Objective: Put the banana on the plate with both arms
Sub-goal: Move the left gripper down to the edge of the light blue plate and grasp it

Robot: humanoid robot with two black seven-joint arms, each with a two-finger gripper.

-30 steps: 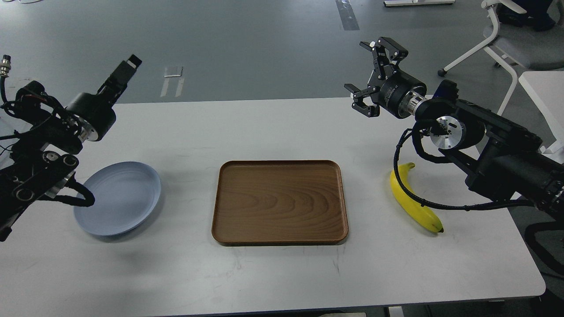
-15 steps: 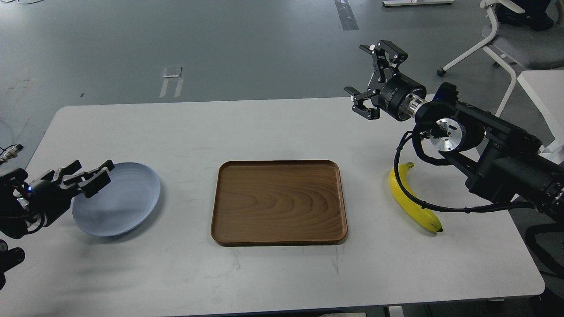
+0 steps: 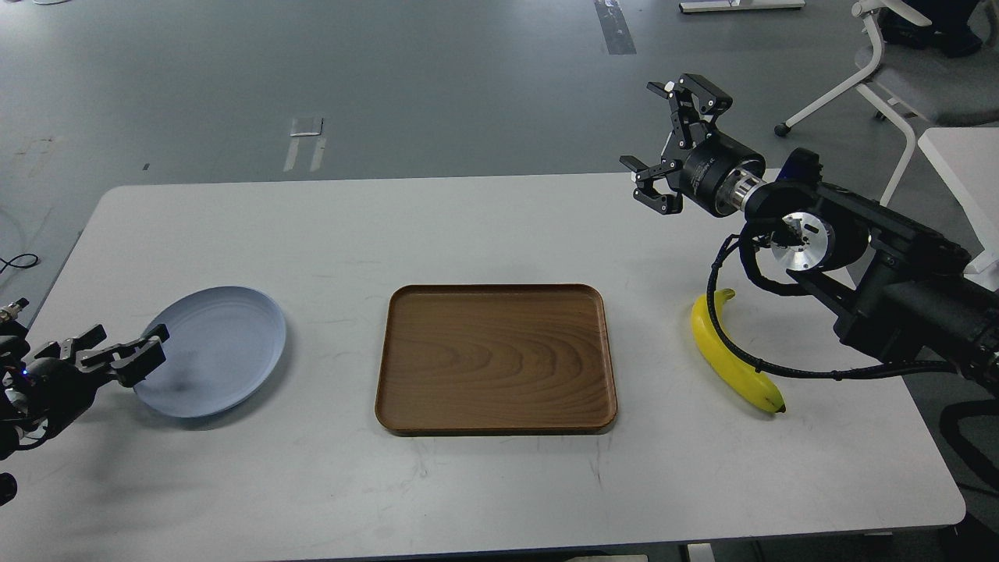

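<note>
On the right side of the bench (image 3: 499, 234), the banana (image 3: 726, 355) lies flat, stem toward the far edge, dark tip toward the near edge. A black cable from the right arm loops across its middle. Right tool (image 3: 677, 136) hangs in the air above the far right part of the bench, well apart from the banana and beyond its stem end; fingers spread apart, nothing between them.

At the left side, the plate (image 3: 215, 347) sits flat, pale blue, nothing on it. Left tool (image 3: 117, 355) is low at the plate's near-left rim, just beside it or over its edge; contact cannot be told. Its fingers point toward the plate and are seen dark and spread apart.

Between plate and banana, a brown wooden tray (image 3: 496, 357) lies in the middle of the bench, apart from both.

Bench surface: white, matte, rounded corners, faint scuffs near the front edge. Room: grey floor with tape marks beyond the far edge; a white-framed office chair (image 3: 897, 62) at upper right, and the corner of a second white table (image 3: 960, 156) at the right edge.
</note>
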